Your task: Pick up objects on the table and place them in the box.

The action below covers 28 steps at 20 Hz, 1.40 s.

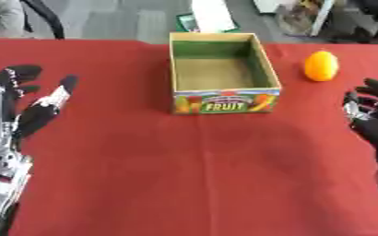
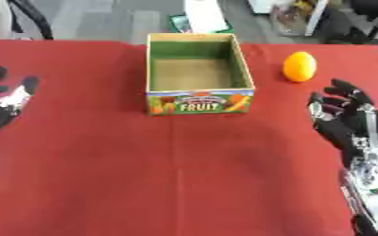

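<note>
A: What is nearest the camera?

B: The left robot hand (image 1: pixel 19 110) sits low and left of the box (image 1: pixel 223 73), fingers spread straight and apart, holding nothing. The right robot hand (image 2: pixel 350 117) is low and right of the box, fingers relaxed and parted, also holding nothing. Both rest over the red worktop (image 1: pixel 192 175).

A: And the box?

B: It stands upright on the worktop further back, near the middle, open at the top with nothing visible inside; its near wall reads "FRUIT".

A: Where is the thing to pick up?

B: An orange fruit (image 2: pixel 299 66) lies on the worktop right of the box, near it but not touching, beyond the right robot hand.
</note>
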Tool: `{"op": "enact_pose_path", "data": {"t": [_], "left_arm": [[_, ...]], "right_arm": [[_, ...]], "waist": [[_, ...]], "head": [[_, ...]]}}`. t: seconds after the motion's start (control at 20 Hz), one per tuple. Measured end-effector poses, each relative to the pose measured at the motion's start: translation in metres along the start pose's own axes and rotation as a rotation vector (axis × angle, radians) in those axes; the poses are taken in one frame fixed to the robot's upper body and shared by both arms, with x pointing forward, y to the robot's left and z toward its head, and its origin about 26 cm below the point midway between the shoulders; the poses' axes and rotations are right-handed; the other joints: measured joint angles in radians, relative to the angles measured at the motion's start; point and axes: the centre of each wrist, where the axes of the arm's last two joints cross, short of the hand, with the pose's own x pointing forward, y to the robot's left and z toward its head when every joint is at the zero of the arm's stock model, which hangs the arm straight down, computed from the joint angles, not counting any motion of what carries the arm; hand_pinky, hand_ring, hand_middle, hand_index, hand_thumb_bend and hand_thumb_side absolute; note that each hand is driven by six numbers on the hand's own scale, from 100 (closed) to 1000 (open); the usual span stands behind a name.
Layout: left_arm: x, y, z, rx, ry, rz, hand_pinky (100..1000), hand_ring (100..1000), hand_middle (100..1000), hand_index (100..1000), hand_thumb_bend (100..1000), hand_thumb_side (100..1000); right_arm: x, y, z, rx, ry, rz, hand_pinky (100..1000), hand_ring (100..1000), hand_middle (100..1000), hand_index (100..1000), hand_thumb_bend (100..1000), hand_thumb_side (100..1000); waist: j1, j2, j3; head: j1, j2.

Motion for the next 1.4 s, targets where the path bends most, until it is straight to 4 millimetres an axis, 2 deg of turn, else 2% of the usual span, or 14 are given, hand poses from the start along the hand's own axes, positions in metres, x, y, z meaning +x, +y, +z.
{"op": "enact_pose_path", "data": {"t": [0.65, 0.85, 1.1, 1.4], "left_arm": [[0.0, 0.001, 0.0, 0.001, -0.001, 0.001, 701, 733, 615, 634, 718, 336], [0.0, 0.001, 0.0, 0.001, -0.001, 0.001, 701, 733, 615, 634, 718, 336], [0.0, 0.001, 0.0, -0.002, -0.003, 0.003, 701, 733, 615, 634, 718, 336], [0.0, -0.001, 0.0, -0.019, -0.003, 0.005, 701, 733, 615, 634, 718, 337]], "right_arm": [[0.0, -0.001, -0.001, -0.008, 0.0, 0.006, 744, 701, 685, 800, 233, 100], [0.005, -0.008, -0.005, 0.004, -0.006, 0.044, 752, 711, 695, 809, 254, 100], [0.024, -0.03, -0.025, 0.054, -0.044, 0.166, 767, 734, 717, 833, 270, 100], [0.042, -0.076, -0.067, 0.116, -0.019, 0.382, 774, 743, 729, 851, 301, 100]], "waist": [[0.0, 0.0, 0.001], [0.0, 0.0, 0.002], [-0.005, -0.005, 0.014], [-0.007, -0.008, 0.038]], "head": [[0.0, 0.0], [0.0, 0.0], [-0.001, 0.005], [-0.009, 0.008]]}}
